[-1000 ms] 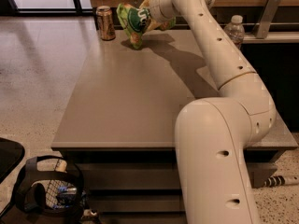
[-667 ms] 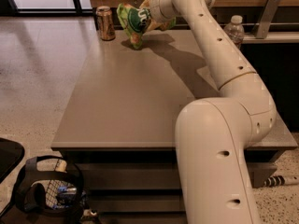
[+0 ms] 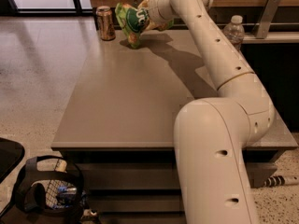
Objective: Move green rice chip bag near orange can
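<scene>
The green rice chip bag [image 3: 133,21] is a crinkly light-green bag with a dark green round patch. It stands tilted at the far left of the table, its lower tip on the tabletop. The orange can [image 3: 105,23] stands upright just to the left of the bag, near the far left corner. My gripper [image 3: 145,16] reaches in from the right and is opening at the bag's right side. The bag hides most of the fingers.
The grey table [image 3: 140,92] stretches toward me, with my white arm [image 3: 219,59] over its right half. A clear plastic water bottle [image 3: 233,31] stands at the far right. A dark basket [image 3: 49,190] sits on the floor at the front left.
</scene>
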Controlling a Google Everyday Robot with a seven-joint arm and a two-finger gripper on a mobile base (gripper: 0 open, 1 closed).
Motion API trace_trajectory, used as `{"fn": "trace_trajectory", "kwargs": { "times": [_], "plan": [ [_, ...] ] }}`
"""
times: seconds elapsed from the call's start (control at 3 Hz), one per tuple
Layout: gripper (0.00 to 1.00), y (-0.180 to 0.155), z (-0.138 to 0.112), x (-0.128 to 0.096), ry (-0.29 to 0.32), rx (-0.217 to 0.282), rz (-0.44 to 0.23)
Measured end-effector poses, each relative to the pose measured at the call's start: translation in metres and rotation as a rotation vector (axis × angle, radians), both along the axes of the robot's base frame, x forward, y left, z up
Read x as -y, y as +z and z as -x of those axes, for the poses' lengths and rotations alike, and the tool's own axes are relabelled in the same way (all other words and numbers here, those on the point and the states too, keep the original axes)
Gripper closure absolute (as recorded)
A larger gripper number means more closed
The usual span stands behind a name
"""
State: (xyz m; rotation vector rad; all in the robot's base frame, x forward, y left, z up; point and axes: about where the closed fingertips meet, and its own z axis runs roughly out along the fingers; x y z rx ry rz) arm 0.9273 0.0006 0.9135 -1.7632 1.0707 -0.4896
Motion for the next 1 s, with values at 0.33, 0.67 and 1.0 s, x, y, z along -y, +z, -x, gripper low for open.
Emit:
{"fn": "trace_trajectory", "kwargs": {
  "times": [0.33,0.67,1.0],
  "plan": [
    [0.13,-0.0034,-0.0004,-0.0030,0.004,-0.004,0.000],
    [0.00,-0.0066,-0.0008,-0.0059,0.007,-0.008,0.001],
    [0.00,-0.0067,-0.0008,-0.0060,0.007,-0.008,0.001]
  ]
}}
